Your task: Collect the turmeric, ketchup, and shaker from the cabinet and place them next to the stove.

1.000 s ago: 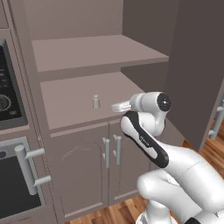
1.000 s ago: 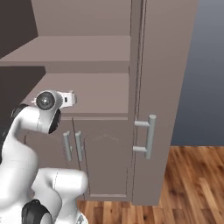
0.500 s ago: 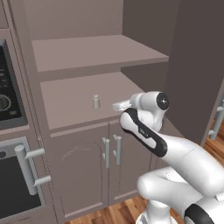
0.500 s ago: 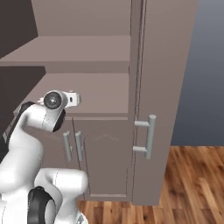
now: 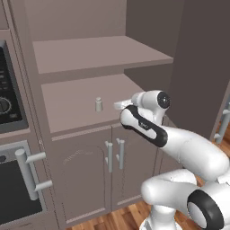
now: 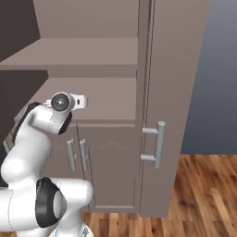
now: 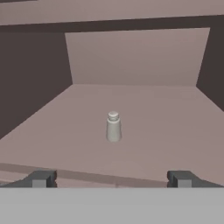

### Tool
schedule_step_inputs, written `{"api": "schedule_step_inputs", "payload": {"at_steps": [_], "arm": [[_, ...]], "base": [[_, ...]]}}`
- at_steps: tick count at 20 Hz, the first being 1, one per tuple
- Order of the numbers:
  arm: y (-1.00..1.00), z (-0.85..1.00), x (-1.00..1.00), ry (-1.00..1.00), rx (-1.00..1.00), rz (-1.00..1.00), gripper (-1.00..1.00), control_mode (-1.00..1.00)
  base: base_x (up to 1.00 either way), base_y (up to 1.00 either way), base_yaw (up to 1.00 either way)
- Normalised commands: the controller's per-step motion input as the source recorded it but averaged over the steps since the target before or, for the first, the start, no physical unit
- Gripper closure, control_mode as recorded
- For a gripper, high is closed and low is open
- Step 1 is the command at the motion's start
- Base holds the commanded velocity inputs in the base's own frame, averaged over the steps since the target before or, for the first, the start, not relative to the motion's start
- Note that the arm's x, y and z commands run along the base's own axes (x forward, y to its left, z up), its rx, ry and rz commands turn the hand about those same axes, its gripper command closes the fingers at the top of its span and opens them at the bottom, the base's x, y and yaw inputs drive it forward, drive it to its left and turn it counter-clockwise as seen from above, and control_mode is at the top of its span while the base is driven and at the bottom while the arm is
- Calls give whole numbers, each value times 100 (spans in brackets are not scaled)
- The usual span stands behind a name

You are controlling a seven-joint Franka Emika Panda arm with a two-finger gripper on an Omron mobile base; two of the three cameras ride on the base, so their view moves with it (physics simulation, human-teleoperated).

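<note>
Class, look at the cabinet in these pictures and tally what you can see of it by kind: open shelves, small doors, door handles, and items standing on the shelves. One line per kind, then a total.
Open shelves: 2, upper and lower
Small doors: 2
Short silver door handles: 2
Items on the shelves: 1, the shaker
Total: 7
</note>
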Motion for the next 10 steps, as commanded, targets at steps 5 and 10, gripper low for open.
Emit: {"api": "schedule_step_inputs", "payload": {"at_steps": [5, 10], "arm": [[1, 0, 41, 0, 0, 0, -100, -100], [8, -8, 42, 0, 0, 0, -100, -100]], "base": [[0, 0, 0], [0, 0, 0]]}}
